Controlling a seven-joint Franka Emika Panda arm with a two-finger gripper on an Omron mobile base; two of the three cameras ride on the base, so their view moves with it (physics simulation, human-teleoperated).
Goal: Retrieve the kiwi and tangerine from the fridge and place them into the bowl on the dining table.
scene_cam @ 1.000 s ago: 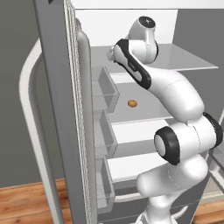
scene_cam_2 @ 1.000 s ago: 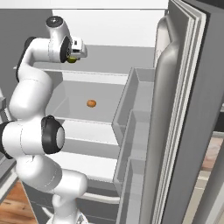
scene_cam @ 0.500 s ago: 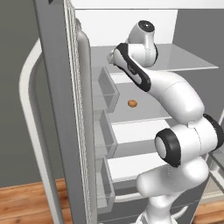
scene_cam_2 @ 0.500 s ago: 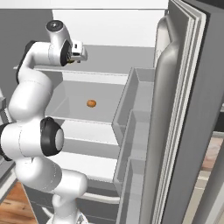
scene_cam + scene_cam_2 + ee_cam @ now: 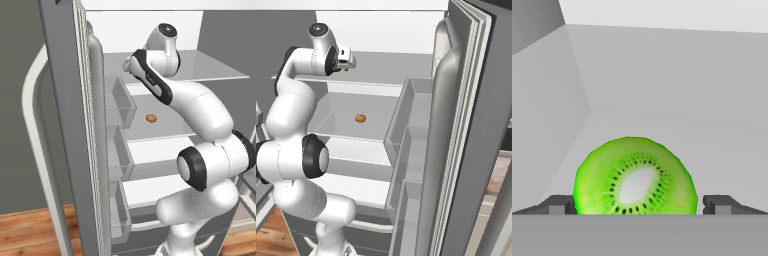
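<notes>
I see the kiwi (image 5: 635, 176), a bright green cut half with a pale core and dark seeds, at an upper fridge shelf right between my gripper (image 5: 640, 205) tips; the jaws have closed in, one dark fingertip (image 5: 558, 205) on each side of the fruit, so it is held; the tangerine (image 5: 151, 118) sits alone on the shelf below, well apart from the hand; around it the fridge (image 5: 406, 125) stands open, its door bins (image 5: 406, 130) to the right in the right base view.
</notes>
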